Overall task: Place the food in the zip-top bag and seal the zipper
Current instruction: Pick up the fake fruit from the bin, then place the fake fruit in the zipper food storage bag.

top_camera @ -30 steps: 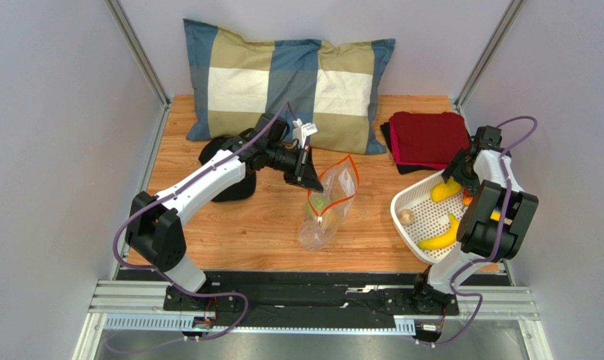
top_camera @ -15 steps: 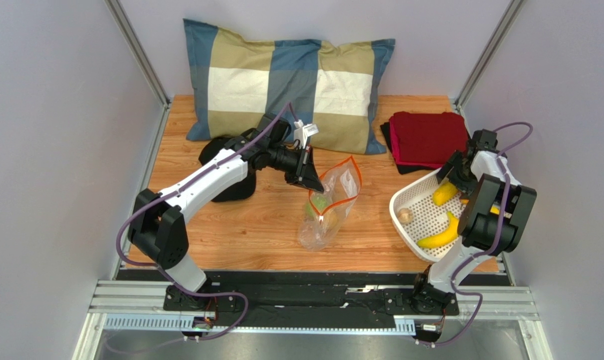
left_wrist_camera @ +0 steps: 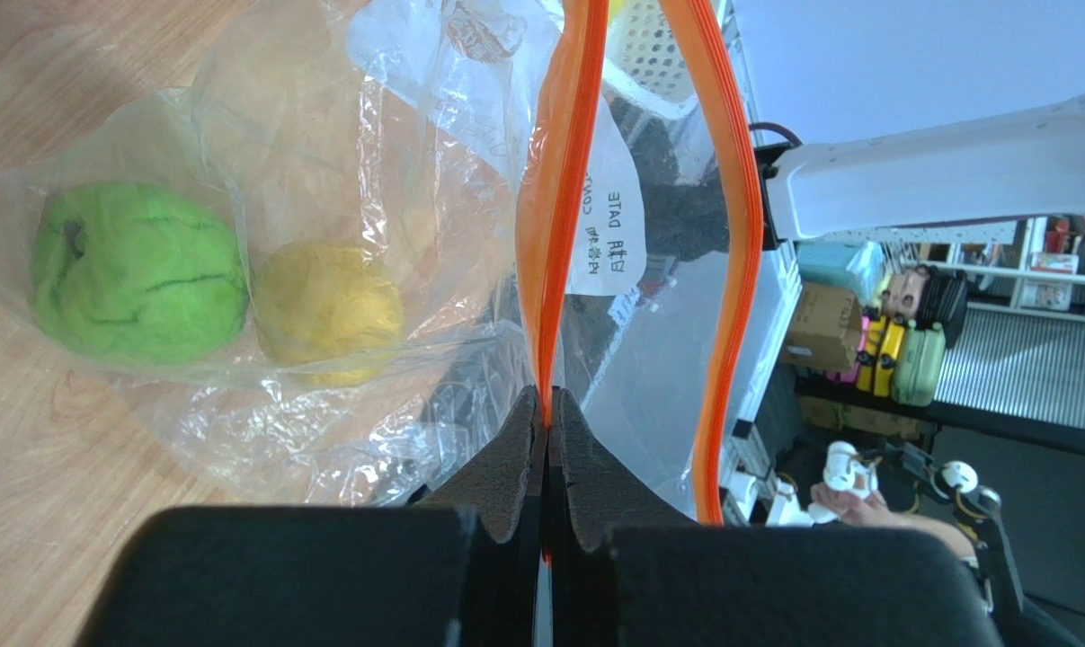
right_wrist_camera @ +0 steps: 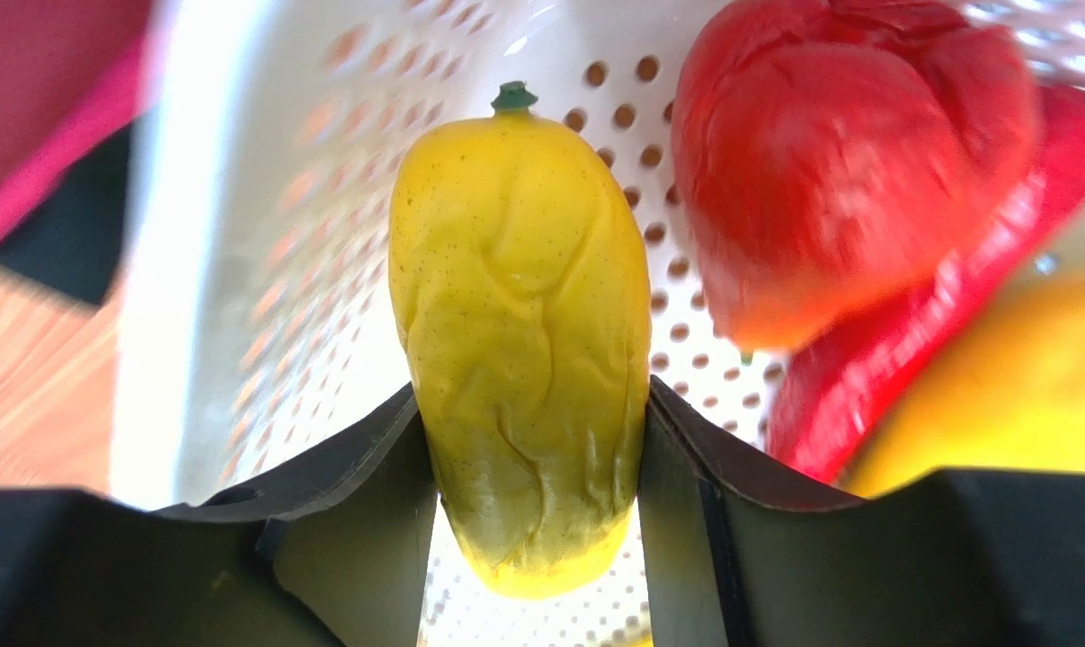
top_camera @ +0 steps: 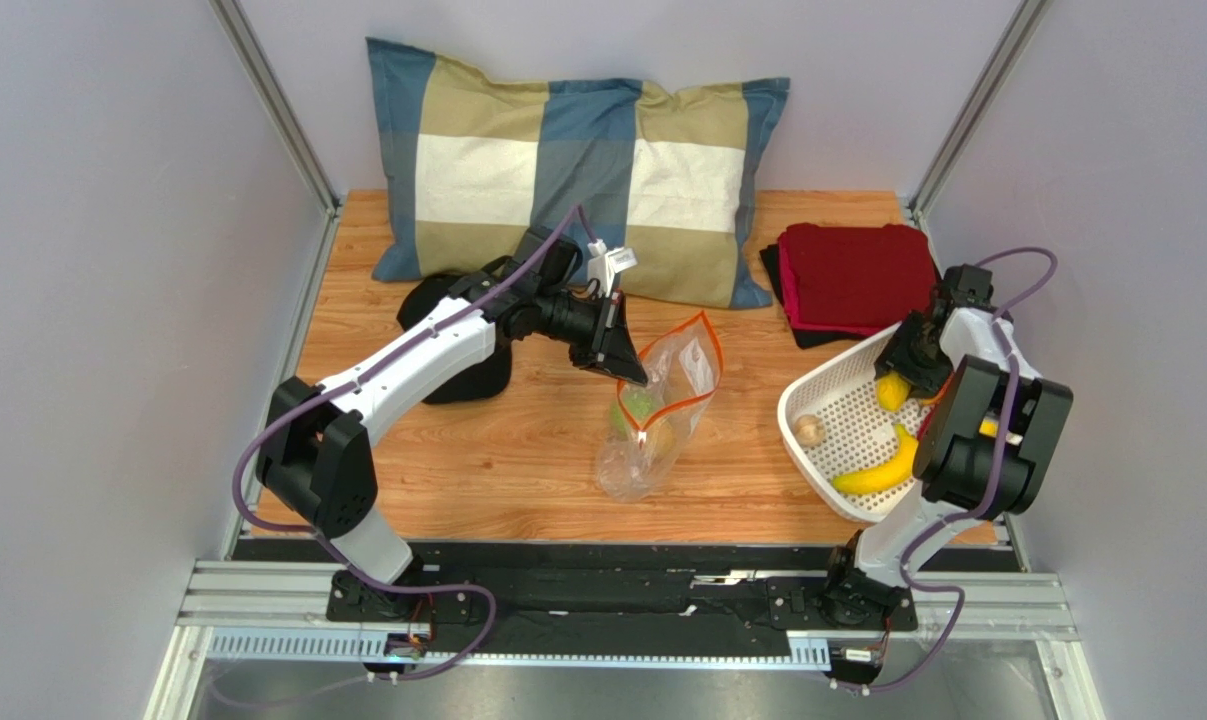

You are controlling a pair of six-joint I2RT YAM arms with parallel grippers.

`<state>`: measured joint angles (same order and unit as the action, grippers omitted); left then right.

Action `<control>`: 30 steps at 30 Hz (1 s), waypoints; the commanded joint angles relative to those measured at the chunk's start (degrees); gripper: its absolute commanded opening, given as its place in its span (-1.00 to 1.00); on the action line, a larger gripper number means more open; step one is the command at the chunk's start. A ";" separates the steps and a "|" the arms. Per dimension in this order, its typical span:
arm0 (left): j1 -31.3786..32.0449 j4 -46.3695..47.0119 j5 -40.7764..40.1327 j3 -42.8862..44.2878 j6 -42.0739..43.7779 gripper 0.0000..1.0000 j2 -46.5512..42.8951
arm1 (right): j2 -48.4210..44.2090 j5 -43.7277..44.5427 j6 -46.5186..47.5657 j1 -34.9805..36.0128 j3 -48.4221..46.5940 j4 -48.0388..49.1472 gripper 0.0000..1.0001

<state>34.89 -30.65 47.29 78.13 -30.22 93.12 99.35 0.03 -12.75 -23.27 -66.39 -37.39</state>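
Overhead camera looked down from above and behind me across the whole table (top_camera: 519,450). My left wrist camera closely faced the zip-top bag (left_wrist_camera: 372,162); my right, the basket (right_wrist_camera: 237,202) interior. Overhead shared both.

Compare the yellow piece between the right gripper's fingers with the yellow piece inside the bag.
The long yellow piece is in the white basket; the round yellow piece is inside the zip-top bag. The long one is elongated with a green stem tip; the round one is a plain lump. The right gripper clamps the long one on both sides; nothing grips the round one. Both are wrinkled yellow toy food.
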 commanded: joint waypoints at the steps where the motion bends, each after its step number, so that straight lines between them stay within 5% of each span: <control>1: 0.26 0.60 0.09 1.85 1.21 -1.00 -0.75 | -8.20 -4.33 4.14 0.24 -4.26 -4.00 -0.44; 7: 0.17 -0.63 -0.70 2.29 2.62 -1.00 -1.54 | -14.62 -28.83 8.09 3.03 -13.84 -15.23 -0.98; 11: 0.26 -0.72 -0.79 2.12 2.71 -1.00 -1.45 | -17.43 -39.48 5.29 12.26 -18.77 -15.26 -1.00; 22: 0.26 -0.81 -3.16 2.64 2.79 -1.00 -2.07 | -22.53 -31.33 -5.52 45.56 -17.38 -0.85 -1.00; 30: -0.09 -0.81 -5.27 1.94 1.92 -1.00 -2.68 | -23.59 -24.03 -9.39 52.00 -6.58 0.74 -1.00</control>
<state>34.89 -32.01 43.22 78.43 -28.82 93.10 77.17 -29.43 -19.14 27.22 -76.75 -39.38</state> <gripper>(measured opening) 0.010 0.519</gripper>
